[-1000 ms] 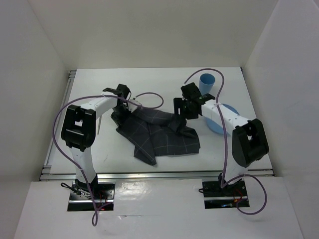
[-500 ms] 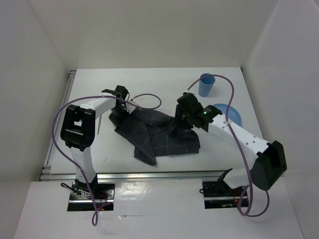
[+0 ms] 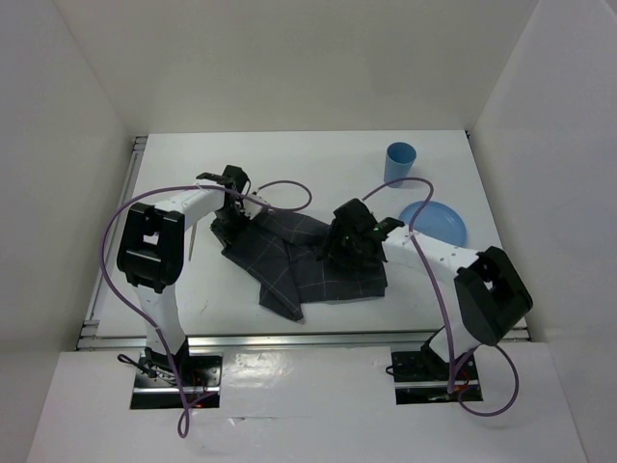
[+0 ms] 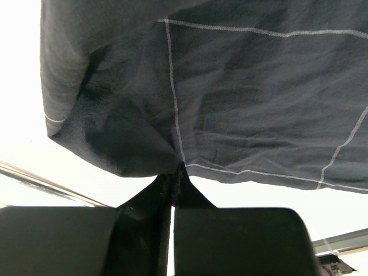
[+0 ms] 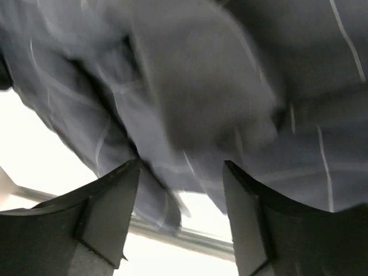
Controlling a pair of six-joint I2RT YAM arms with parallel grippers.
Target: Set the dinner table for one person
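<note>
You have bare table (image 3: 289,159) along the far edge and in the far left corner to pass through, but the crumpled cloth (image 3: 308,262) fills the middle, and the cup (image 3: 399,164) and the plate (image 3: 440,224) near it crowd your far right side.

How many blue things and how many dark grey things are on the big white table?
Blue: 2, the cup and the plate
Dark grey: 1, the checked cloth
Total: 3
</note>
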